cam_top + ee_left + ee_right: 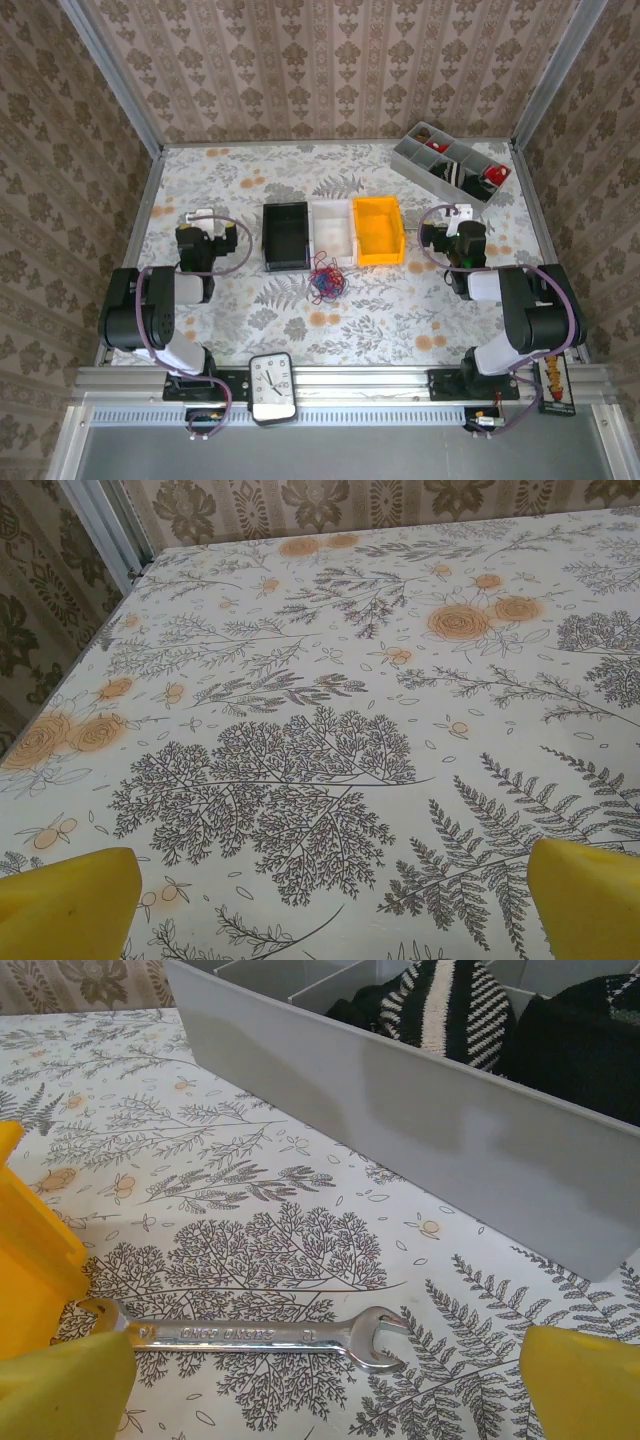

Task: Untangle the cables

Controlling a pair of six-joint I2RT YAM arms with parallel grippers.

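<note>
Floral tabletop [400, 312], cables [325, 281] — red-and-blue tangled clump — left end effector [325, 905], right end effector [325, 1388] both agape

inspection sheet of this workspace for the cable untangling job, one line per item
surface: floral-print tablecloth, flat
job's things: clump of red, blue and dark thin cables, tangled, lying loose on the cloth
clutter: black plastic bin, white plastic bin, yellow plastic bin; grey divided tray; steel spanner; white-faced clock
grippers: left gripper open over bare cloth; right gripper open over the spanner
cables: purplish arm cables looped beside each arm
surroundings: patterned wallpaper walls
</note>
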